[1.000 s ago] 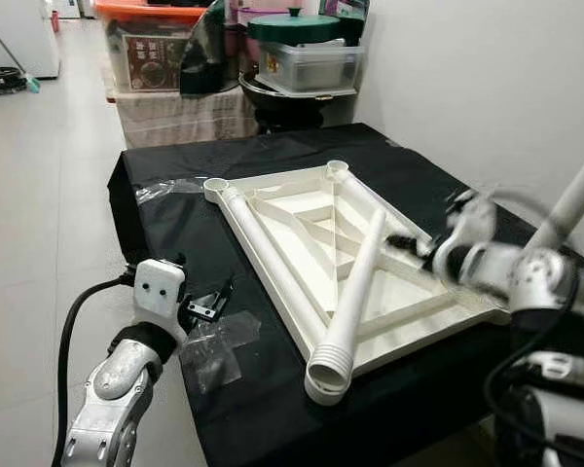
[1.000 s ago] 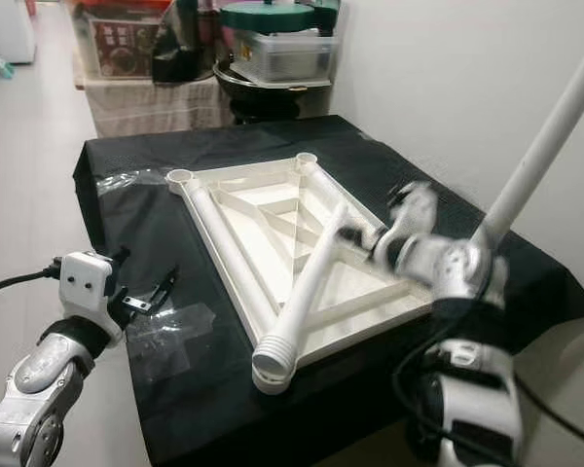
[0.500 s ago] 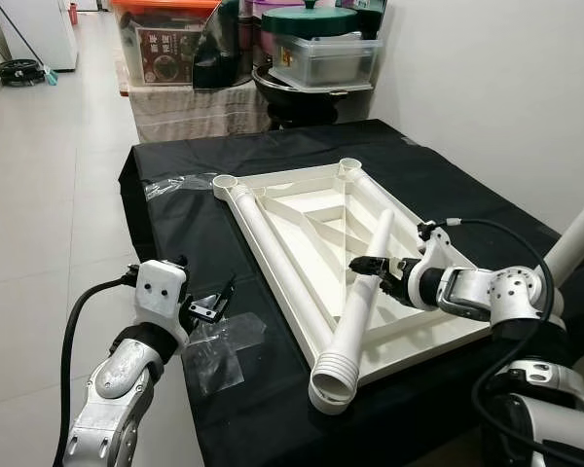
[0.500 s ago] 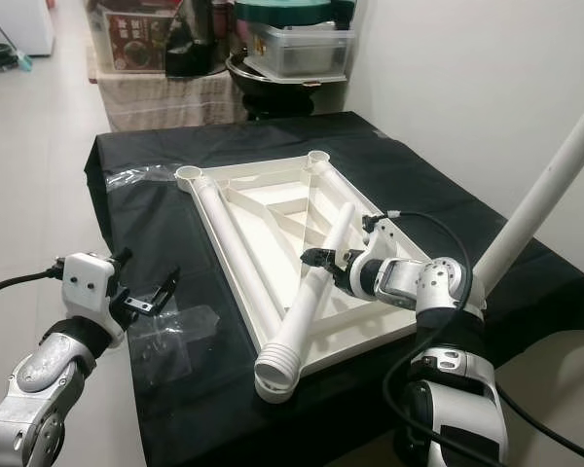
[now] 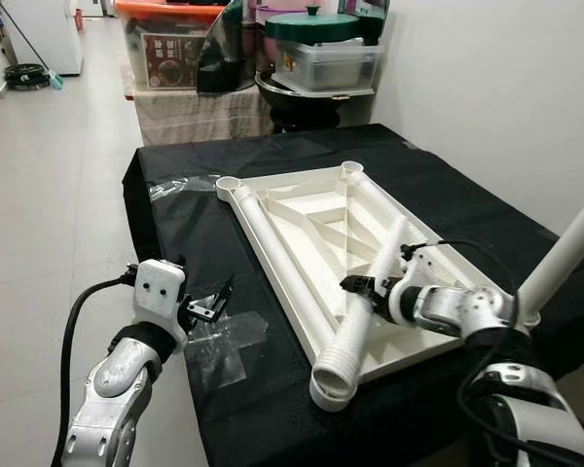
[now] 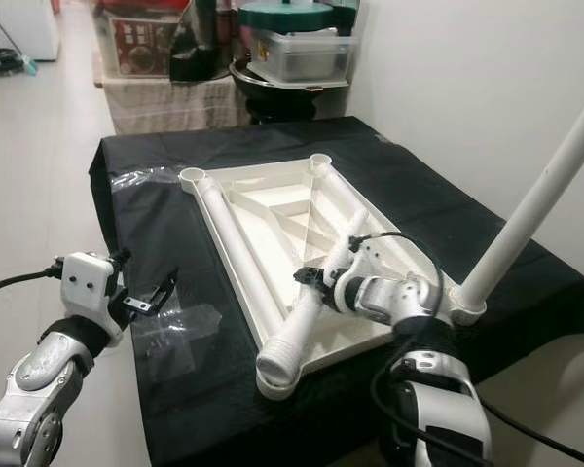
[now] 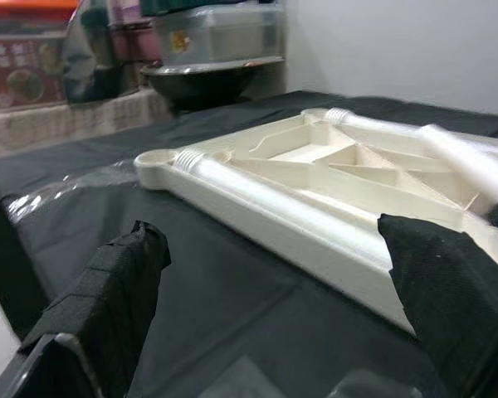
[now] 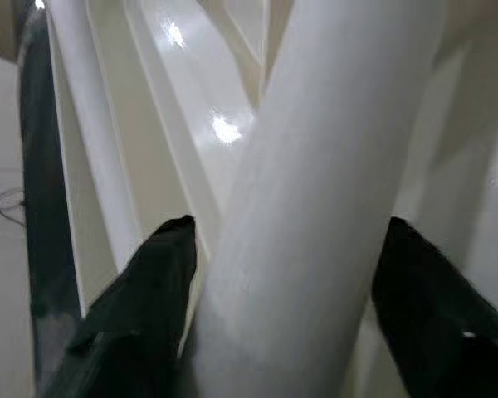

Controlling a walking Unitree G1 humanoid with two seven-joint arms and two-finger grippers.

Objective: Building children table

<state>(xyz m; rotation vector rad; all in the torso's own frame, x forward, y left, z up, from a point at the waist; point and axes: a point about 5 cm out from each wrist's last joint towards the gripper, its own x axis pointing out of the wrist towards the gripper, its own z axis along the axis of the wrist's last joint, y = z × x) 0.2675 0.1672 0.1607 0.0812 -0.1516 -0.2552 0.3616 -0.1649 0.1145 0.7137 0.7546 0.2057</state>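
R gripper (image 5: 355,287) spread wide, 2 fingers straddling loose table leg (image 5: 362,309) on upturned tabletop (image 5: 302,219), not clamped.

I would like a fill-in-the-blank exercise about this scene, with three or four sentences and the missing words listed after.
1. The white tabletop lies upside down on a ____ cloth.
2. The right gripper has its two fingers on either side of the loose ____ that lies across the tabletop.
3. One leg already stands ____ in the corner nearest the robot's right side.
4. The left gripper hovers at the cloth's edge with its fingers ____.

Missing words: black; leg; upright; open
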